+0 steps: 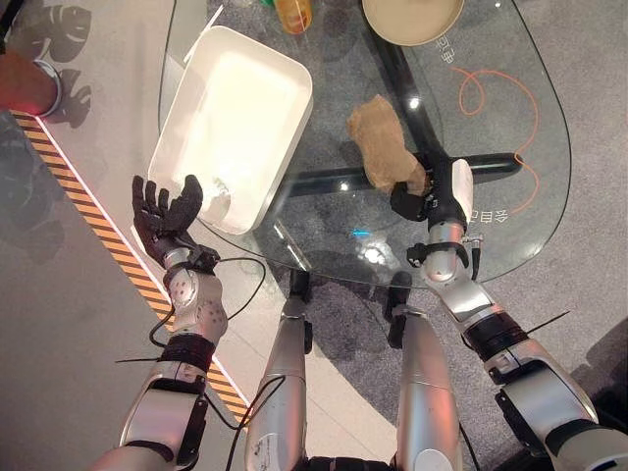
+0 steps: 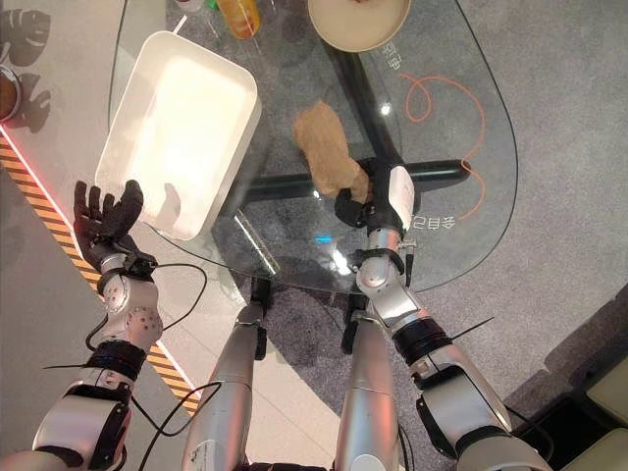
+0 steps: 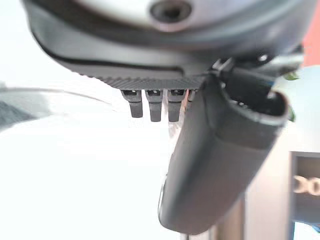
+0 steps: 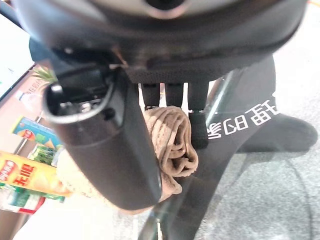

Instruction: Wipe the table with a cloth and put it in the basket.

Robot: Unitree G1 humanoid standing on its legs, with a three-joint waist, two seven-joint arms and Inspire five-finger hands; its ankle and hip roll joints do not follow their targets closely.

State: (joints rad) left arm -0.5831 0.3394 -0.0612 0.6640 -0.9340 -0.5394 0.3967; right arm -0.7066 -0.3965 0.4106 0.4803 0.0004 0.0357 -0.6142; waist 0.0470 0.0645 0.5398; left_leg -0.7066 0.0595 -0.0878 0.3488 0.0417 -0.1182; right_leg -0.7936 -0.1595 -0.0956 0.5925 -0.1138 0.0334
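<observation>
In front of me stands a clear glass table (image 1: pixel 510 186) with a dark cross-shaped base showing through its top. A white rectangular basket (image 1: pixel 235 118) sits on its left part, reaching the near left edge. A crumpled brown cloth (image 1: pixel 383 145) lies near the middle, and my right hand (image 1: pixel 417 201) grips its near end. At the far edge stand a round beige dish (image 1: pixel 412 20) and an orange bottle (image 1: pixel 293 14).

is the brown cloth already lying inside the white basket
No, the brown cloth lies on the glass table, pinched by the right robot hand, beside the white basket.
</observation>
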